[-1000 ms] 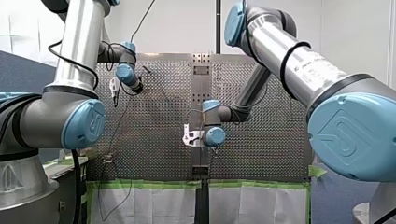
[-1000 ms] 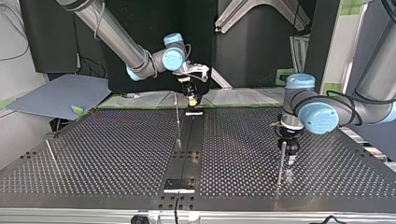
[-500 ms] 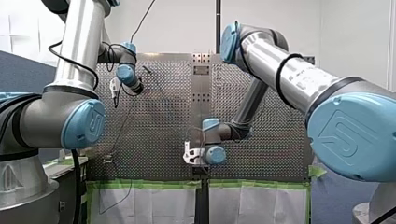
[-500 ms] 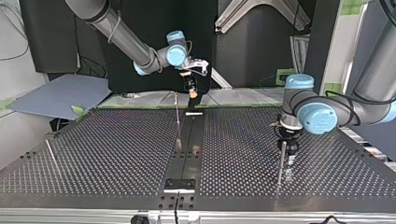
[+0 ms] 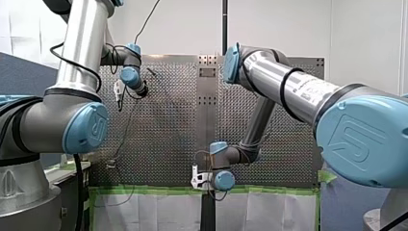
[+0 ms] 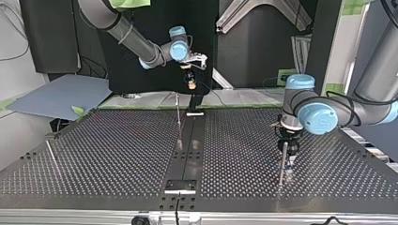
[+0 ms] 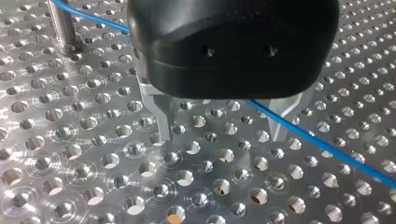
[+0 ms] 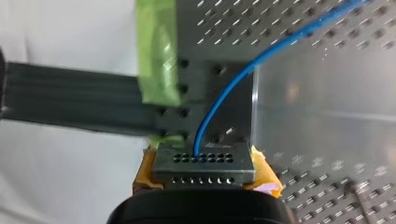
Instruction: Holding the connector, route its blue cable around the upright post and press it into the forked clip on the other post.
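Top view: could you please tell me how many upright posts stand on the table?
3: a left post near the view's edge, a centre post, and a right post beside my left gripper. Others may be hidden.

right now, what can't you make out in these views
Left wrist view: top of the post cut off by the edge, so forked or plain is unclear.
Left wrist view: middle of the blue cable hidden behind the black body of my left gripper.
Top and front views: the cable is too thin to trace.
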